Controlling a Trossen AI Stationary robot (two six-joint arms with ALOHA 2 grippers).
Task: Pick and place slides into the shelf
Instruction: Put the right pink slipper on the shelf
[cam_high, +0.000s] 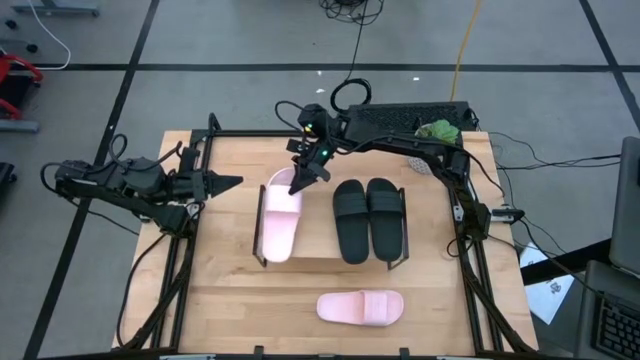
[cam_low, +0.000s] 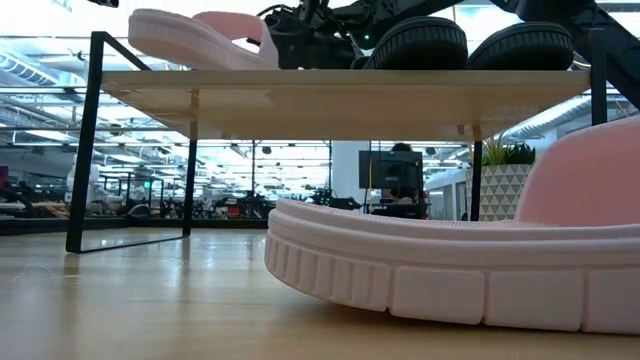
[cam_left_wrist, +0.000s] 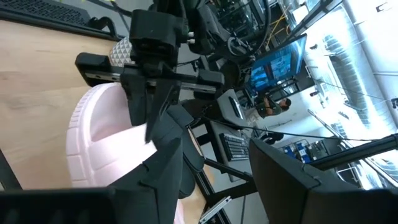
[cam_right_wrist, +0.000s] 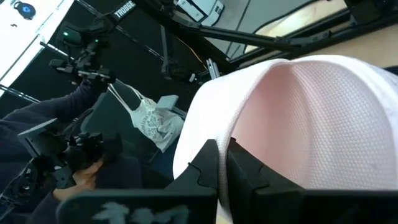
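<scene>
We start with the counter, a pale wooden top that carries the shelf, a low rack with a light board and thin black frame. On the shelf we see three slides: a black pair side by side toward the right arm's side, and one pink slide at the other end. The fourth, the loose pink slide, lies on the counter in front of the shelf, well apart from both arms. The right end effector sits at the far end of the pink slide on the shelf; in its wrist view the two fingers stand almost together against the edge of the pink strap, and we judge they pinch it, though the contact itself is partly hidden. The left end effector waits beside the shelf's left edge, its fingers partly open and holding nothing. As for handling, we judge these slides light, made of soft foam that gives under a pinch; the ribbed sole looks grippy rather than slippery, and nothing here is fragile. The broad strap is the natural hold, taken at its edge, since the sole is too wide and flat to span.
</scene>
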